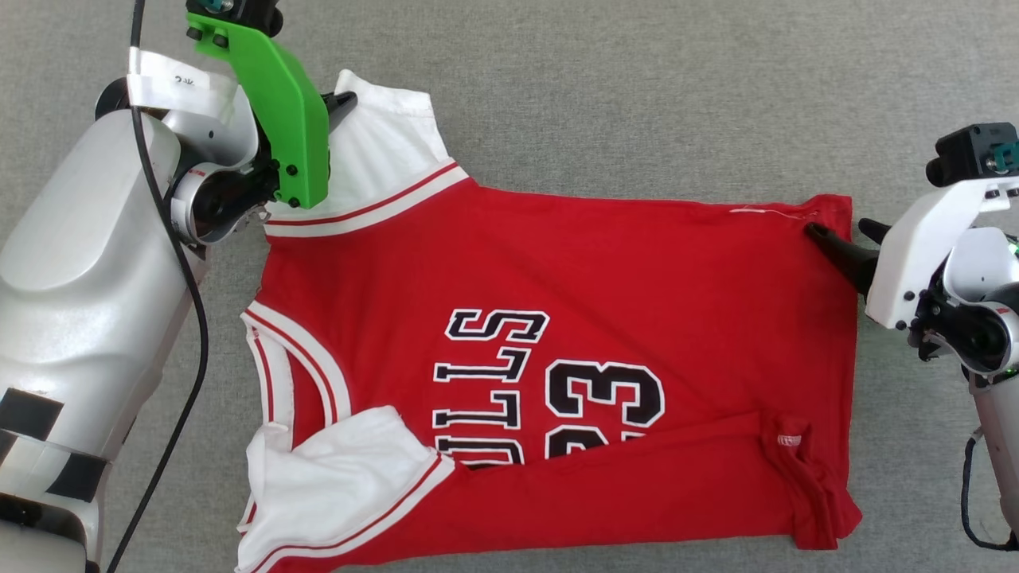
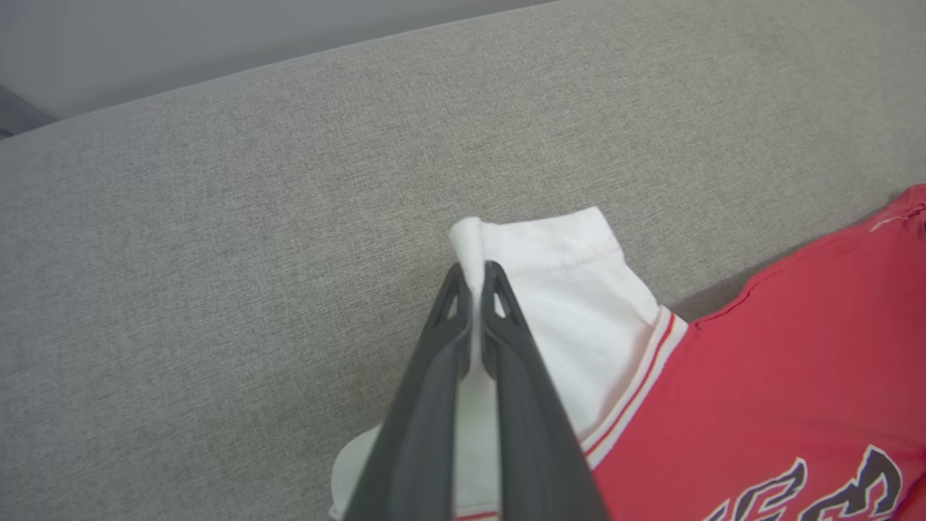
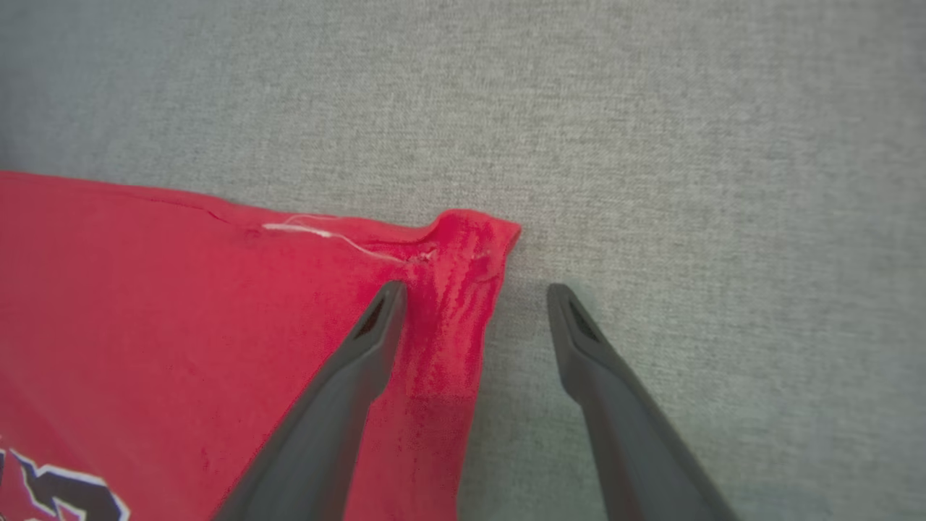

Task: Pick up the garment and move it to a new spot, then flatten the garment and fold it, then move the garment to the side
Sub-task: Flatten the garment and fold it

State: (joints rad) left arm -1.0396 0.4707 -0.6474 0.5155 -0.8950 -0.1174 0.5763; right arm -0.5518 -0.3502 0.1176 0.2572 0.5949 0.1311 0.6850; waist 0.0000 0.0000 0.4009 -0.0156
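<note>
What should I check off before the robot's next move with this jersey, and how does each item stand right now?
1. Left claw shut on the far white sleeve edge: ok.
2. Right claw gripping the red hem corner: not ok. It stands open, one finger over the cloth, the other over the grey surface.
3. Garment lying flat: not ok. Its near edge is folded over, hiding part of the lettering.
4. Print side facing up: ok.
5. Left grip catching both sleeve layers: cannot tell.
</note>
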